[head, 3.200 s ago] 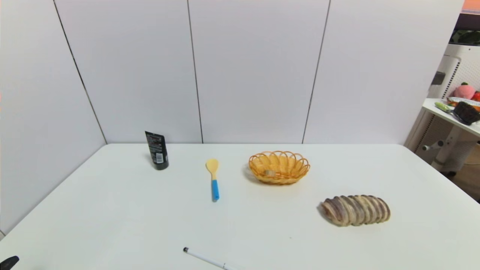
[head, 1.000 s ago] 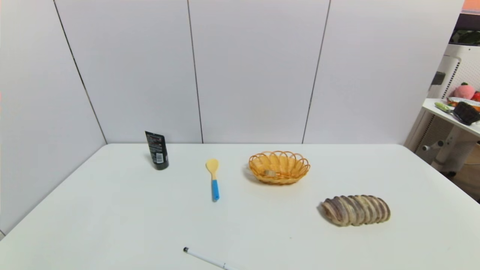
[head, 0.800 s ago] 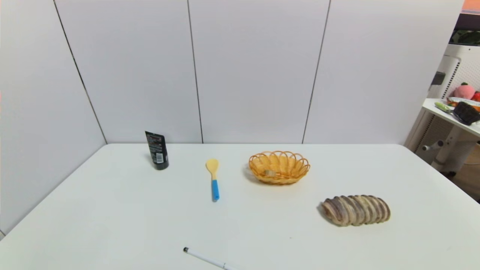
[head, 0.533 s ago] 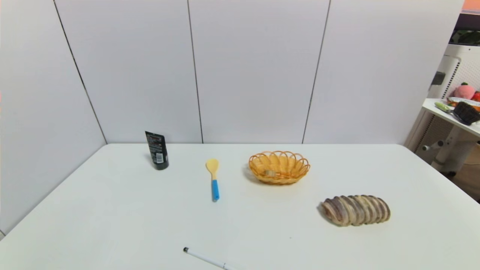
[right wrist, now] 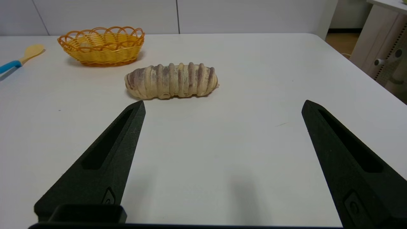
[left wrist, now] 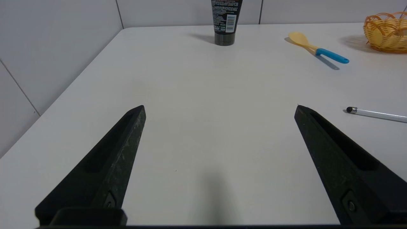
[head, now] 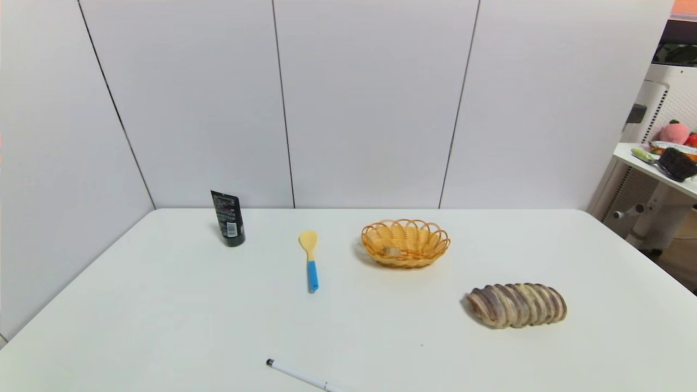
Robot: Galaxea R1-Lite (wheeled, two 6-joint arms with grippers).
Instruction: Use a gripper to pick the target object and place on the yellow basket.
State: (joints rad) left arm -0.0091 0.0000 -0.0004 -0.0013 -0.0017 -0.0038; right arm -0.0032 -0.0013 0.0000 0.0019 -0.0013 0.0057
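Yellow basket [head: 405, 242]: woven wicker, slightly glossy. Table [head: 163, 305]: smooth, matt white. Spoon [head: 310, 258]: smooth plastic. Tube [head: 227, 218]: glossy black plastic. Loaf [head: 516, 305]: ridged, matt crust. Left gripper [left wrist: 219, 106] fingers [left wrist: 108, 171]: matt, scuffed black.

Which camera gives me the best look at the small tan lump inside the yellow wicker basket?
The head view: it looks down into the yellow wicker basket, showing the small tan lump on its floor. The right wrist view sees the basket side-on, contents unclear; the left wrist view catches only its edge.

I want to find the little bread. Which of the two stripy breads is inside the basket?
The tiny tan roll, lying inside the yellow wicker basket. The big long striped loaf lies on the white table, outside it.
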